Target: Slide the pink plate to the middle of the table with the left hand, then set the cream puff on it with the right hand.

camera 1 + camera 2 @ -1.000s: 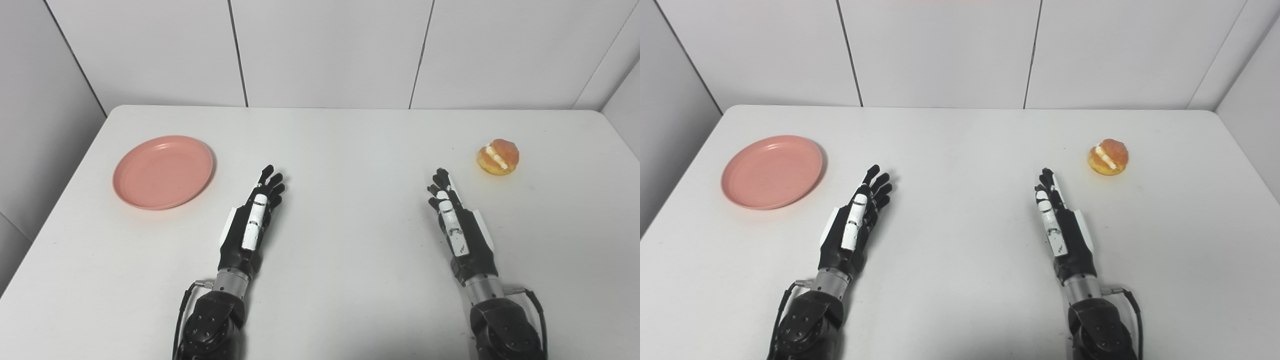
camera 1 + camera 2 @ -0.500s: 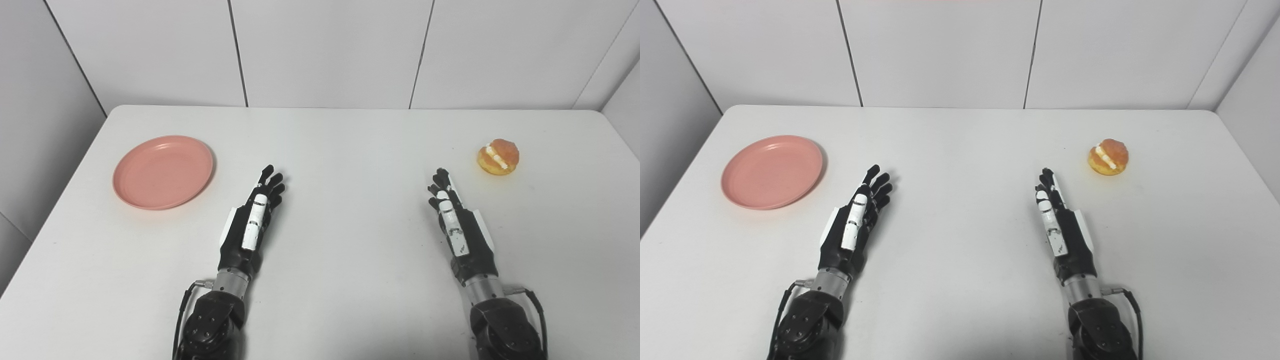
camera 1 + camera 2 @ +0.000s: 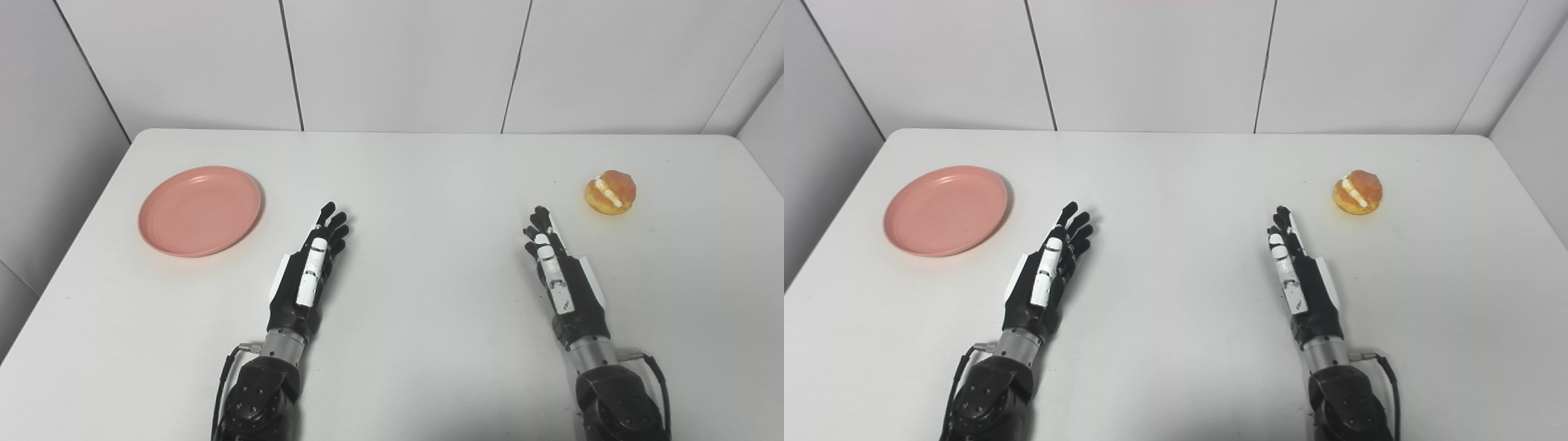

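A round pink plate (image 3: 199,210) lies flat at the left side of the white table (image 3: 429,184), with nothing on it. At the right side rests a golden cream puff (image 3: 610,192) with a white filling stripe. My left hand (image 3: 309,269) rests edge-on over the table to the right of the plate and nearer to me, fingers stretched out, open and holding nothing. Over on the right, my right hand (image 3: 557,272) is stretched out the same way, open, left of the puff and nearer to me, apart from it.
Grey panel walls stand close behind the table and at both sides. The table's left edge (image 3: 821,226) runs just beyond the plate, and its right edge (image 3: 1528,196) lies past the puff.
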{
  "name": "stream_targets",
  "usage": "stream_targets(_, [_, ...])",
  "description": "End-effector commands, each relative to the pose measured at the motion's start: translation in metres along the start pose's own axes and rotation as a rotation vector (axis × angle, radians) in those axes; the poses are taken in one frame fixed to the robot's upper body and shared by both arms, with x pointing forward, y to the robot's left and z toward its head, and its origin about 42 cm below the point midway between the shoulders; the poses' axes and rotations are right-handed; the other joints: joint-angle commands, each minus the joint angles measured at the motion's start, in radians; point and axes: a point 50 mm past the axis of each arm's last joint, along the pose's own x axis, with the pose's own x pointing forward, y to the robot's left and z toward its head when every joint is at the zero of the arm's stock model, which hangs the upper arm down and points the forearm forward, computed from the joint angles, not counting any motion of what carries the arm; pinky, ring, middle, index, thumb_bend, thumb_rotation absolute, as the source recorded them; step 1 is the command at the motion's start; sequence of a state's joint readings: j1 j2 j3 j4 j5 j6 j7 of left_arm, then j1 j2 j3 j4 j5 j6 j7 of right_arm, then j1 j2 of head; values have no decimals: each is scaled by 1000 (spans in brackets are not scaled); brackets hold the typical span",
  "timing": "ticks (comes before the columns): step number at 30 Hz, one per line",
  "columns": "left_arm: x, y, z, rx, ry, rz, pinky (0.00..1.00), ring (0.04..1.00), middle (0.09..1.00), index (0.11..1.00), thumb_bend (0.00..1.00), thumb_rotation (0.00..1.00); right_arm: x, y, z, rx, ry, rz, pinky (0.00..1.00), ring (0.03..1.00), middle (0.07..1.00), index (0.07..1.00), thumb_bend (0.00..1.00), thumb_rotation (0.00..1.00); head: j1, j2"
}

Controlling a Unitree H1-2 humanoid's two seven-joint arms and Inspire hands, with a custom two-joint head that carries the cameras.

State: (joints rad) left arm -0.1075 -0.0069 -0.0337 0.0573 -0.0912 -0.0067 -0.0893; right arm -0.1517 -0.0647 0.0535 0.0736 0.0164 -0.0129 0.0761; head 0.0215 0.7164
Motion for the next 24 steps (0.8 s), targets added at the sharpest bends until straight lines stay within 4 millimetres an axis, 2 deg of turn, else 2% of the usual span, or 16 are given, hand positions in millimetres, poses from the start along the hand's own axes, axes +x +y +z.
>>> stream_targets(1, [-11,4,-20,-1,95,11,1000,1000,1000,1000,433,1000,-2,7,-6,15,46,20,975,981,1000,1000,250,1000,1,1])
stream_targets(24, [-11,4,-19,0,94,7,1000,1000,1000,1000,435,1000,-2,7,-6,-3,40,24,966,977,998,1000,238,1000,1,2])
